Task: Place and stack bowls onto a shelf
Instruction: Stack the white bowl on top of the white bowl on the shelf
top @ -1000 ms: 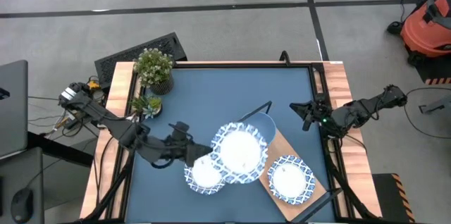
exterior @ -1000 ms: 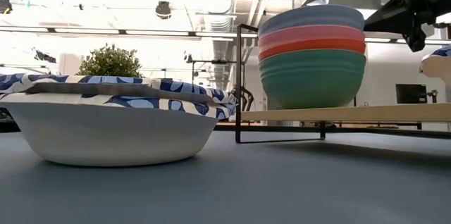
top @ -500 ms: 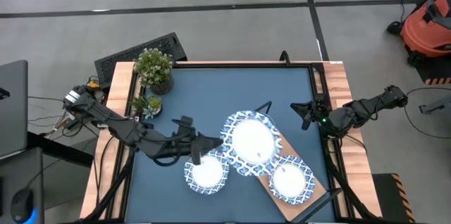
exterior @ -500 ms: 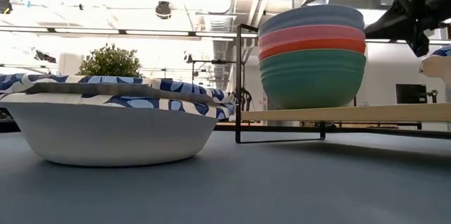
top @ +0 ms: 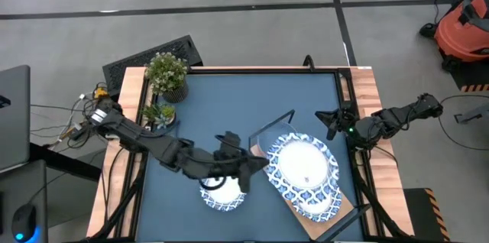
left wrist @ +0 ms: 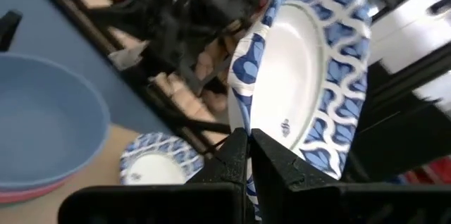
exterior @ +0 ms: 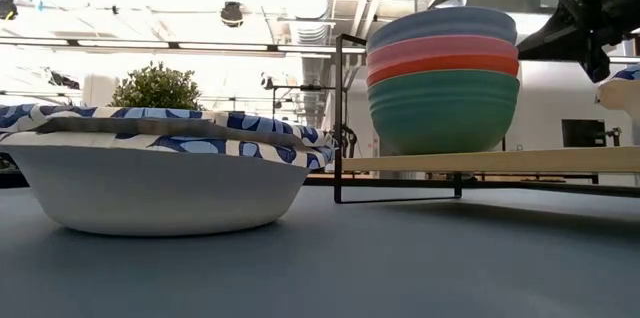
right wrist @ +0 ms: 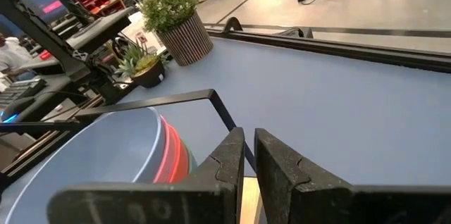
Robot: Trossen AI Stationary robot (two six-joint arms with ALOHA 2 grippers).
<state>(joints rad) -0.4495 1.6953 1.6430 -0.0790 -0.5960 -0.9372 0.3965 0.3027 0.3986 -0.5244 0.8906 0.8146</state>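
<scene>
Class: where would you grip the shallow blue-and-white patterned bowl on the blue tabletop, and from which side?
Probably the rim of the patterned bowl, from above, with its wall between the jaws: it sits upright and open, and looks too wide to span.

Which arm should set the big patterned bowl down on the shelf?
Left. The left gripper is already shut on the large patterned bowl's rim, holding it over the shelf and the small patterned bowl. The right gripper waits by the table's right edge.
</scene>
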